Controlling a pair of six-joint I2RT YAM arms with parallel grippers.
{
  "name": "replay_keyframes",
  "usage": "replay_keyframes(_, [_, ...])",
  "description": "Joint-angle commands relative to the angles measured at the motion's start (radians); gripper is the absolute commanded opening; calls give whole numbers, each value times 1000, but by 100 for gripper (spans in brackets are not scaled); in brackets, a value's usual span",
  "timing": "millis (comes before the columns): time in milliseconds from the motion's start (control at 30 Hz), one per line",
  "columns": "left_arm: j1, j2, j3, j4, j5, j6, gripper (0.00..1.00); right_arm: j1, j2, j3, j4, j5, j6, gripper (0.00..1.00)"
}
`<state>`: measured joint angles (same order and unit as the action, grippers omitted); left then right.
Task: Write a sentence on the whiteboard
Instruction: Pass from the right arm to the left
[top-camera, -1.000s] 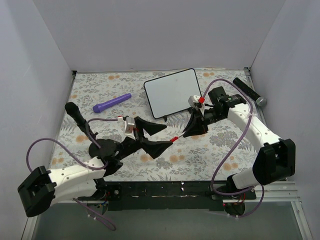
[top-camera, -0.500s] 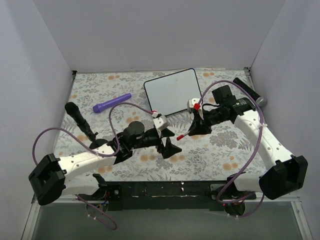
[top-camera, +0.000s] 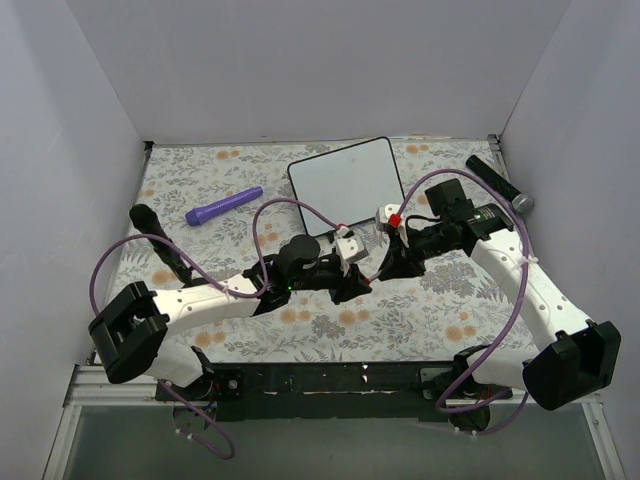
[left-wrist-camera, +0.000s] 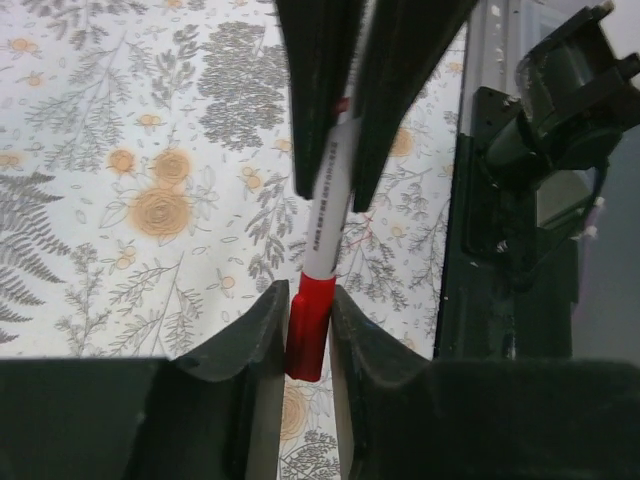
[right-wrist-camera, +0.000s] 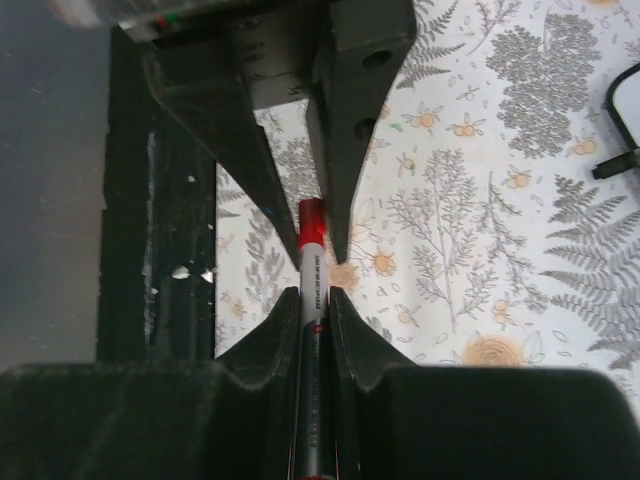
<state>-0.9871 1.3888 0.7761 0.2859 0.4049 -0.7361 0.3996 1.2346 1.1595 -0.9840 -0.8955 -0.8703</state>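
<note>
The whiteboard (top-camera: 347, 183) lies flat at the back centre of the table, its face plain white with no sentence showing. In front of it both grippers meet over a slim marker (top-camera: 371, 272) held above the floral cloth. My right gripper (top-camera: 395, 264) is shut on the marker's white barrel (right-wrist-camera: 312, 280); in the right wrist view that gripper (right-wrist-camera: 313, 300) points at the red cap (right-wrist-camera: 311, 222). My left gripper (top-camera: 354, 284) faces it, and in the left wrist view (left-wrist-camera: 308, 300) it is shut on the red cap (left-wrist-camera: 309, 335), both fingers touching it.
A purple pen-like tube (top-camera: 223, 206) lies at the back left. A black cylinder (top-camera: 497, 183) rests by the right wall, and a black handle (top-camera: 160, 241) lies at the left. White walls enclose three sides. A black rail (top-camera: 330, 380) runs along the near edge.
My left arm has swung right to the marker's tip, and its jaws have gone from wide open to closed on the red cap. The right gripper kept hold and shifted slightly.
</note>
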Motion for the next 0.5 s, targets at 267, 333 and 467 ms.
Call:
replay_keyframes(267, [-7,-30,3,18,17,21,0,2,-21,-30,16,-62,1,10])
replay_keyframes(333, [-7,-42,-8,30,15,6,0,2,-23,-37,15,-83,4,27])
replay_keyframes(467, [-7,-51,-29,56,11,-16,0,2,-15,-34,13,-115,5,39])
